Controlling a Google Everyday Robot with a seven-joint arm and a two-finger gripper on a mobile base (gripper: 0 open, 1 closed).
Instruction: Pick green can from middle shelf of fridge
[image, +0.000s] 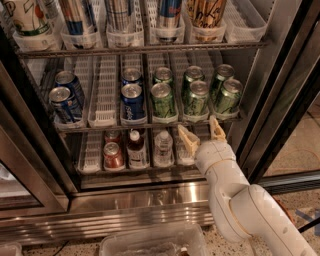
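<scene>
One pincer (198, 126) below green can (196, 98)

Six green cans (163, 99) on the middle shelf (100, 128) of one fridge (150, 197), four blue cans (133, 100) beside them, two red cans (113, 156) and two bottles (135, 149) on the shelf below, one gripper (203, 135) just under the middle shelf's right end, jaws apart
</scene>
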